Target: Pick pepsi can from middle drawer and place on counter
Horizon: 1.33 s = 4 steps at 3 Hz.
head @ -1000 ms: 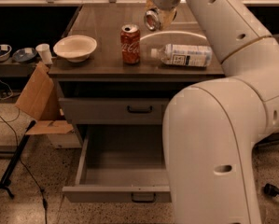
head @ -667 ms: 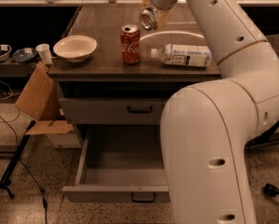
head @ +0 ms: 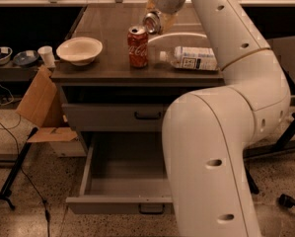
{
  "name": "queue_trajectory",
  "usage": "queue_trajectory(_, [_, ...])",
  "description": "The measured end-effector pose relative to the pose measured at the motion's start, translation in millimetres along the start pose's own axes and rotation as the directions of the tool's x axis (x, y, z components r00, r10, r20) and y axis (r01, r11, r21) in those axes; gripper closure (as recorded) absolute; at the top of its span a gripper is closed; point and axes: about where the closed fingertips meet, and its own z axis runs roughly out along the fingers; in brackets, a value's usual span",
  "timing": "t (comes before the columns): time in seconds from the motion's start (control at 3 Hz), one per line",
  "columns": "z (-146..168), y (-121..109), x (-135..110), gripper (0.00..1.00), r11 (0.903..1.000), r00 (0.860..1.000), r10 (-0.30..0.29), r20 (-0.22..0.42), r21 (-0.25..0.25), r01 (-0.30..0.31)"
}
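My gripper (head: 154, 18) hangs from the big white arm above the back middle of the counter (head: 107, 38), just behind and right of the red Coca-Cola can (head: 137, 46). It is shut on the pepsi can (head: 151, 21), held tilted so that its silver end faces the camera. The can's dark body is mostly hidden by the fingers. The middle drawer (head: 88, 177) is pulled wide open at the bottom and its visible part holds nothing. My arm hides its right side. The drawer above it (head: 112, 116) is shut.
On the counter are a cream bowl (head: 79, 49) at the left, a plastic bottle (head: 191, 58) lying on its side at the right, and a white plate rim (head: 181, 35) behind it. A cardboard box (head: 36, 105) leans left of the cabinet. A stand's legs and cables (head: 9, 181) are on the floor.
My gripper has moved slightly left above the counter with the can in it, closer to the red can. Nothing else has moved.
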Motion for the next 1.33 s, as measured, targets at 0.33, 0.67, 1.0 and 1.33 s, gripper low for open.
queue_trajectory(0.33, [7.1,-1.8,-4.0,0.85,0.9999,1.0,0.005,0.011,-0.01,-0.005])
queue_trajectory(0.67, [10.9,-3.6,-6.5,0.62,0.9998,1.0,0.006,0.014,-0.018,-0.006])
queue_trajectory(1.0, [13.1,-5.6,-8.3,0.39,0.9998,1.0,0.003,0.016,-0.022,-0.003])
queue_trajectory(1.33, [16.3,-7.4,-10.0,0.08,0.9994,1.0,-0.008,0.009,-0.034,0.008])
